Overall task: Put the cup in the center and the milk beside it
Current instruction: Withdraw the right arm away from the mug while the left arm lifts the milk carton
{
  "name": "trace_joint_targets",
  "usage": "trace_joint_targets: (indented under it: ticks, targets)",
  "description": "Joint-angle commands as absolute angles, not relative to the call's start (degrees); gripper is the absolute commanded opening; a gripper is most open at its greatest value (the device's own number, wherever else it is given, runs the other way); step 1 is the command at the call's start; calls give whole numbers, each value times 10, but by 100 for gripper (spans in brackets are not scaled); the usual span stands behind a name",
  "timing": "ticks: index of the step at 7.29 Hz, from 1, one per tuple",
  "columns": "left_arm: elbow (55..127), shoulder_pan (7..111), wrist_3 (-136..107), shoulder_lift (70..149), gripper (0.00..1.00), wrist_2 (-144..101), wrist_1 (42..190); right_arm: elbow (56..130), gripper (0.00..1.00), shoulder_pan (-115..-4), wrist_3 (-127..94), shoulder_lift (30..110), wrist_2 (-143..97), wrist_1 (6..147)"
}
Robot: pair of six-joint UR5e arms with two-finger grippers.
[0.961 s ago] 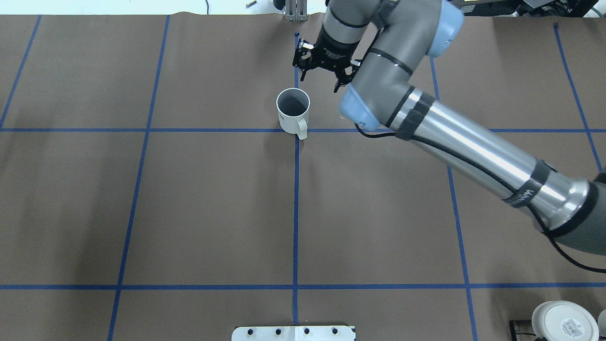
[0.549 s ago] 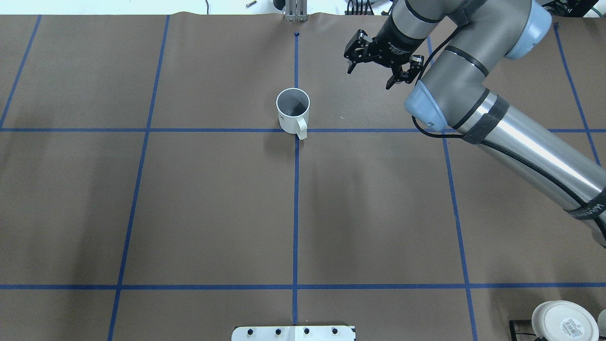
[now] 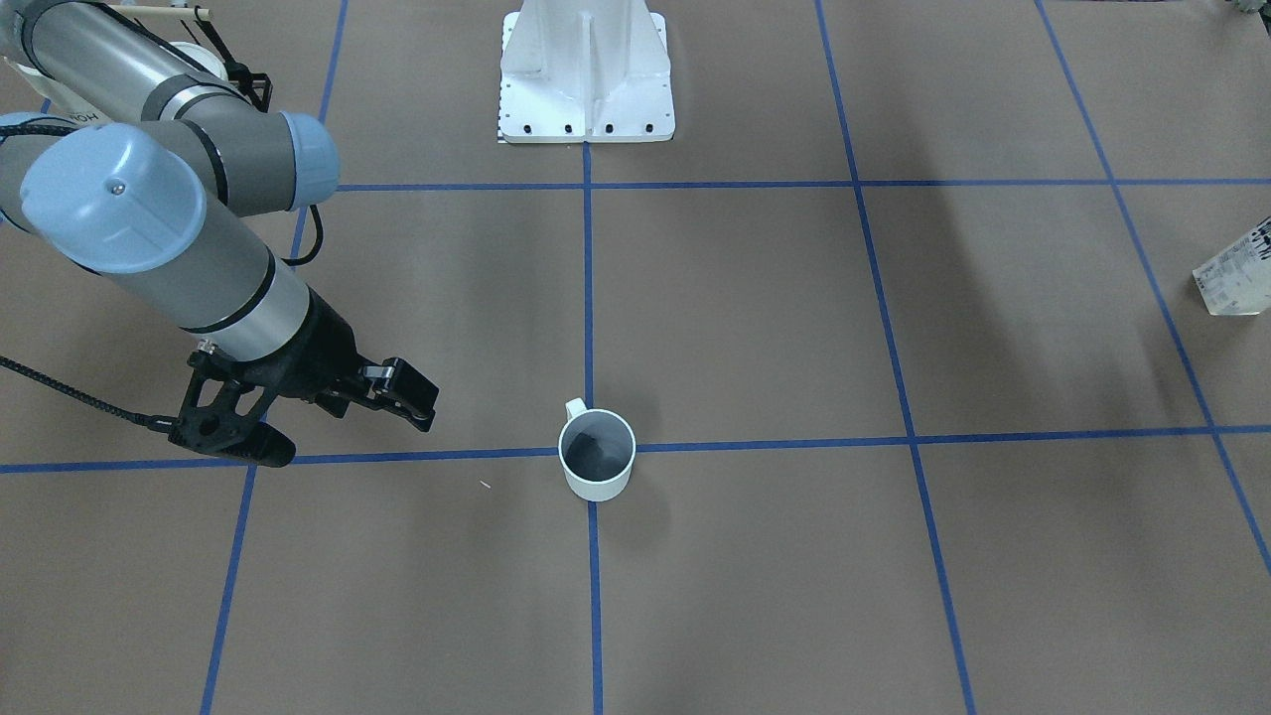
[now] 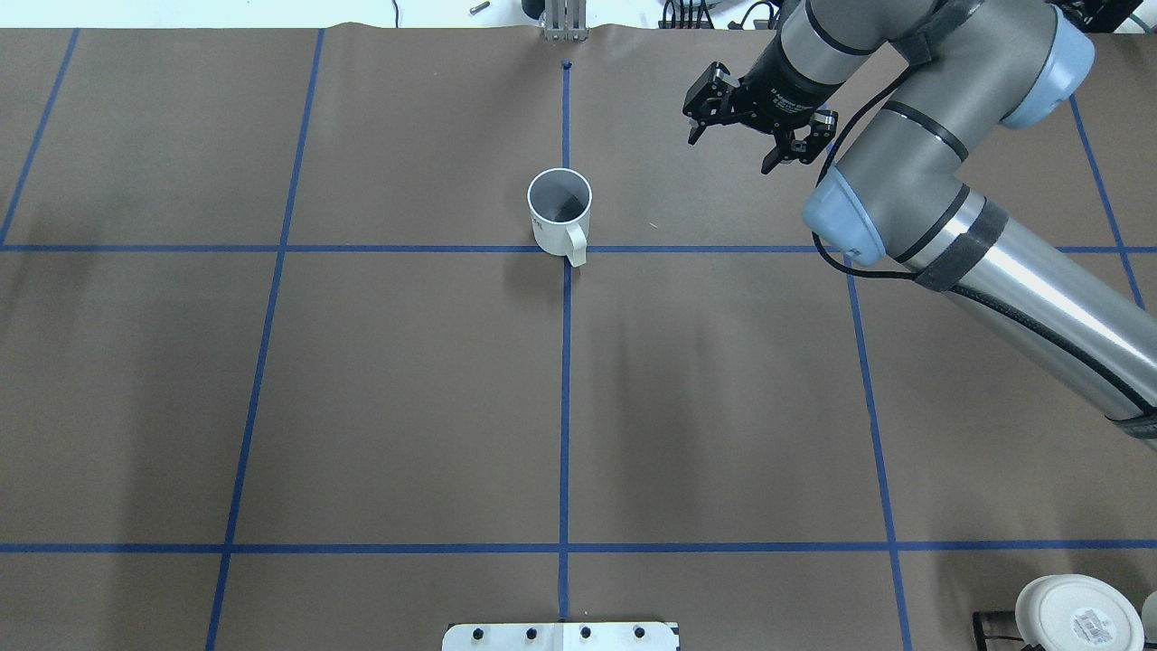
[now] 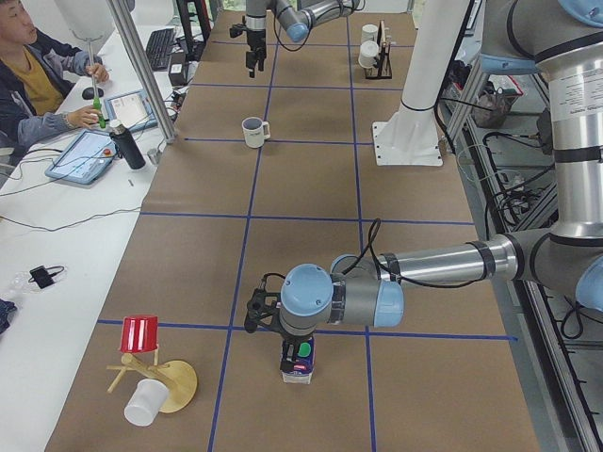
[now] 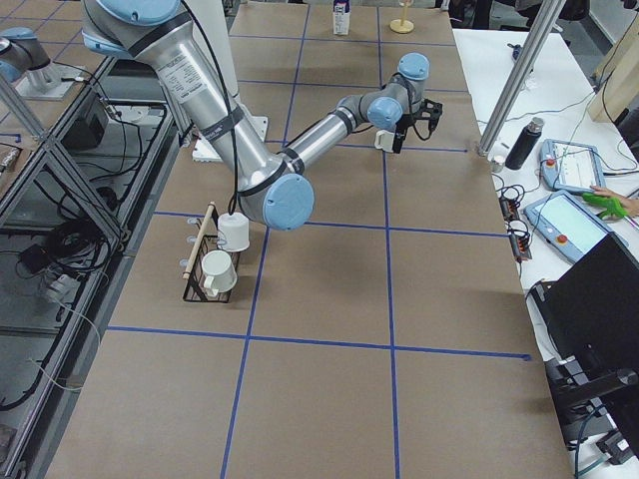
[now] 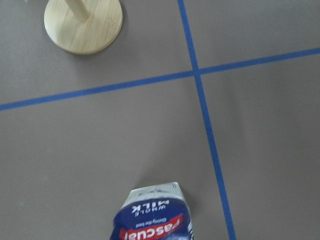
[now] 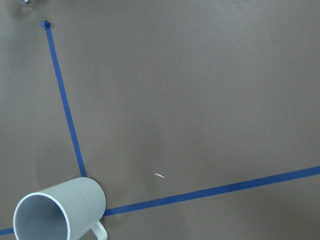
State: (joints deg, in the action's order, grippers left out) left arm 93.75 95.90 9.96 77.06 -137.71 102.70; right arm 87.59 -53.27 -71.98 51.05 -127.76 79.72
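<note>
The cup (image 4: pixel 559 212) stands upright right on the spot where the blue tape lines (image 4: pixel 723 248) cross in the middle of the table, with its handle pointing toward the robot. It looks hard, smooth and empty, so I think it is light but could chip if bumped. The right gripper (image 4: pixel 732 152) hangs in the air off to the right of the cup and a bit farther out, with its two fingers spread wide and nothing between them. The milk (image 5: pixel 299 360) is way over at the left end of the table, well apart from the cup, standing upright near a wooden stand (image 7: pixel 82 25). The left gripper (image 5: pixel 288 345) sits just above the carton, but the arm hides its fingers, so I cannot tell if they are apart or together. The carton looks like thin card with a shiny skin, so I think it can slip and it can squash if pinched too hard. It is tall and thin, so it may tip. A good place to hold it is across two flat sides, around the middle, under the sloped top and green cap.
</note>
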Motion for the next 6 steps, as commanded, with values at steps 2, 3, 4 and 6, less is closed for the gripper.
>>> trace_joint_targets:
  ticks: [2,3,4,6]
  targets:
    - [919,957,67,765,98,-1377,1029,877,100,-522,-720,512,-1261,796]
    - [917,955,62,766,98,-1377,1029,881,100,-520,-720,524,-1259,794]
    - [917,954,55,766,98,-1376,1030,882,100,-518,-720,526,-1255,794]
    - [917,951,25,768,96,-1376,1042,882,100,-515,-720,526,-1255,794]
